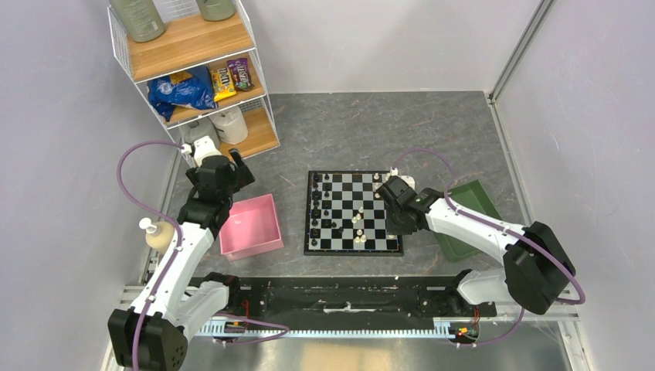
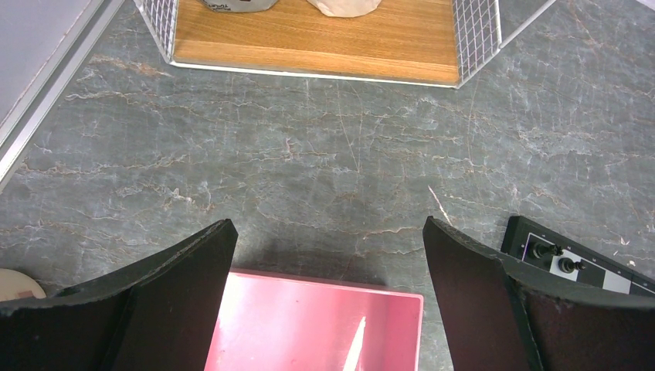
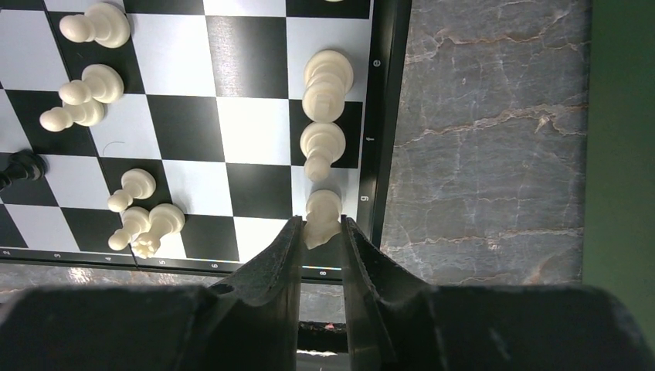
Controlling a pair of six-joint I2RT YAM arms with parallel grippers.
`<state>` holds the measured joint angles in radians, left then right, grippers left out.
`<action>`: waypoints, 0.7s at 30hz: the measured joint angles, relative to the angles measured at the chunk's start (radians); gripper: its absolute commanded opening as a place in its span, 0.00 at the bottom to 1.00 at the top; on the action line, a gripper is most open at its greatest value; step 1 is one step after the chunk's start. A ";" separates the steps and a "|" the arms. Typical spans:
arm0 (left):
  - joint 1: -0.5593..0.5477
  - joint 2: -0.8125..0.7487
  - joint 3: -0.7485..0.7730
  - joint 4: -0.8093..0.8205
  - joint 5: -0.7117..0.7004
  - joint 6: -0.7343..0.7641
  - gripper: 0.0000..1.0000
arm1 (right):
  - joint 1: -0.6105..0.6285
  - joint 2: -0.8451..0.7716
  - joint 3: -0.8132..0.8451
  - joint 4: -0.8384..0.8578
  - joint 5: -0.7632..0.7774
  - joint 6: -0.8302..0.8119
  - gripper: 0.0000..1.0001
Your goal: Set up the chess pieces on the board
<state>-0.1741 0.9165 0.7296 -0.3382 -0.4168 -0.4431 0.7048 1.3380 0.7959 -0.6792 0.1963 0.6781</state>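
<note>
The chequered board (image 1: 378, 232) lies mid-table with black pieces (image 1: 317, 202) along its left side and white pieces (image 1: 360, 224) scattered towards the right. My right gripper (image 1: 388, 193) is over the board's right edge. In the right wrist view the right gripper (image 3: 322, 226) is shut on a white chess piece (image 3: 323, 210) at the square next to the corner, by the border. Two more white pieces (image 3: 326, 81) stand in line beyond it. My left gripper (image 2: 328, 232) is open and empty above the far edge of the pink tray (image 2: 309, 325).
A green tray (image 1: 471, 202) lies right of the board. The pink tray's wall (image 1: 255, 249) is left of the board. A wire shelf unit (image 1: 193, 69) with snacks stands at the back left. A soap dispenser (image 1: 158, 234) stands by the left arm.
</note>
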 measured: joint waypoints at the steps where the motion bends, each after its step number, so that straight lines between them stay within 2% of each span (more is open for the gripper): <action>1: 0.000 0.000 0.000 0.000 0.000 0.000 1.00 | 0.000 0.001 0.000 0.002 -0.001 0.000 0.32; 12: 0.000 0.000 0.000 0.000 0.000 0.000 1.00 | -0.001 0.000 0.001 0.002 -0.008 -0.009 0.42; 21: 0.000 0.000 0.000 0.001 0.000 0.000 1.00 | 0.009 -0.126 0.066 -0.069 -0.022 -0.029 0.49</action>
<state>-0.1741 0.9165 0.7292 -0.3374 -0.4168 -0.4431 0.7139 1.2118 0.8619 -0.7486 0.1741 0.6495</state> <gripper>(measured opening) 0.994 0.474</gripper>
